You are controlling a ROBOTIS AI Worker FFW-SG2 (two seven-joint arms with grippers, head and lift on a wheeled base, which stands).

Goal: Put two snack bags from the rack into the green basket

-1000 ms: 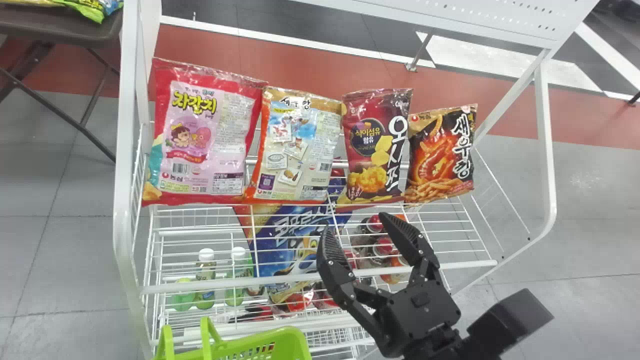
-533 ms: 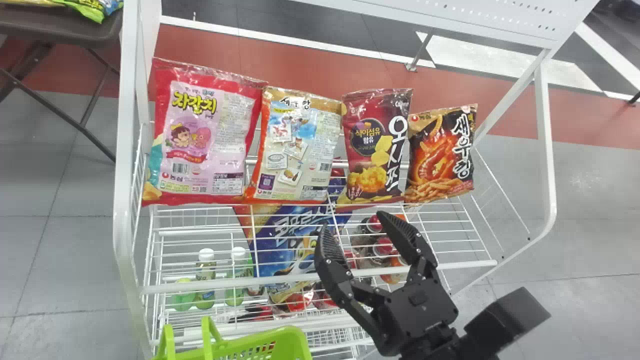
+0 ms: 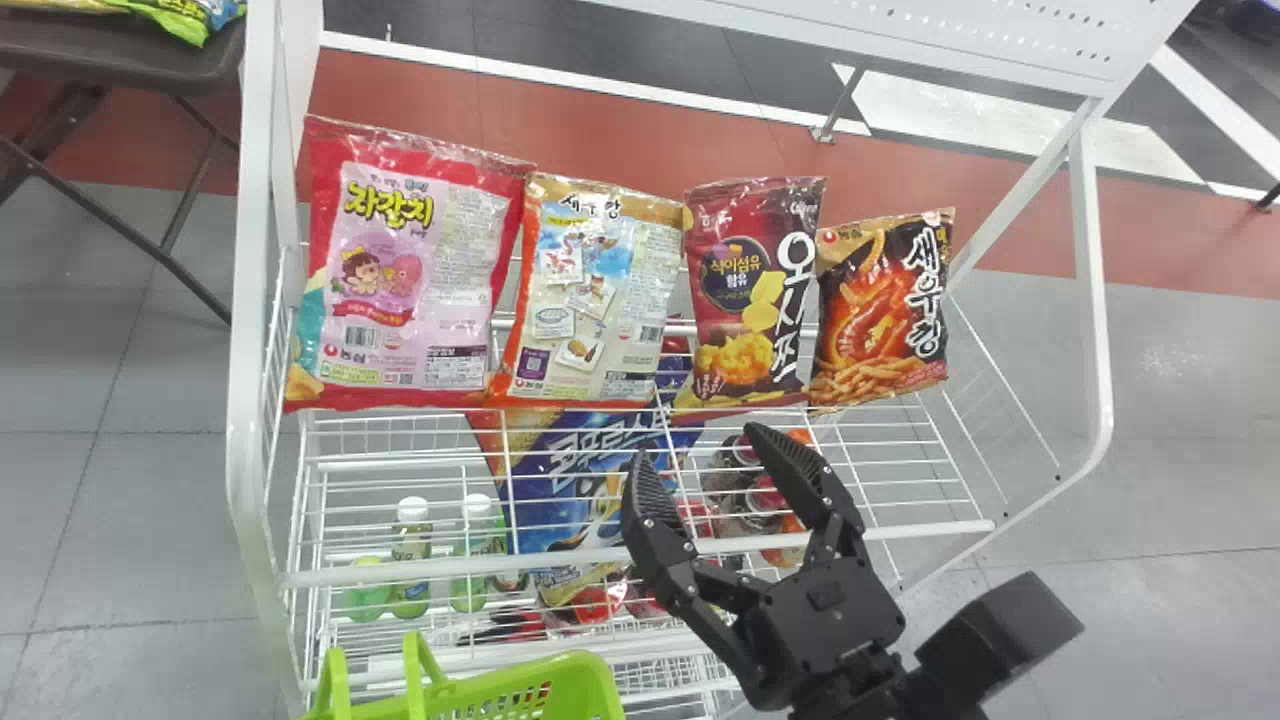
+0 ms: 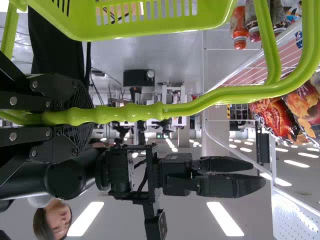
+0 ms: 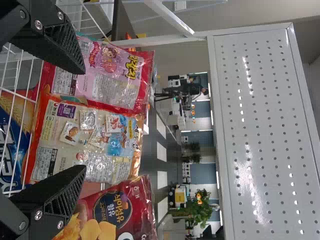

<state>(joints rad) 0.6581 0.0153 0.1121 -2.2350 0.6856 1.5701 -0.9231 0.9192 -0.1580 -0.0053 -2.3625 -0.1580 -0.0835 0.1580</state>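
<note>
Four snack bags stand in a row on the wire rack [image 3: 640, 548]: a pink one [image 3: 410, 270], an orange-and-white one [image 3: 595, 295], a dark red one [image 3: 755, 290] and a black one [image 3: 885, 305]. My right gripper [image 3: 695, 465] is open over the rack's front part, nearer than the bags. In the right wrist view the open gripper [image 5: 82, 122] has the orange-and-white bag [image 5: 85, 142] beyond its fingers, nothing held. The green basket [image 3: 520, 690] is at the bottom edge; my left gripper [image 4: 75, 115] is shut on its handle [image 4: 130, 114].
Bottles [image 3: 410, 560] and a blue bag [image 3: 590, 490] lie on the level below the wires. White posts [image 3: 250, 400] bound the rack at both sides. A perforated white panel [image 5: 265, 135] rises above, and a dark chair [image 3: 130, 45] stands at the left.
My right gripper has shifted slightly to the left in the head view, still open. The bags and the basket look unmoved.
</note>
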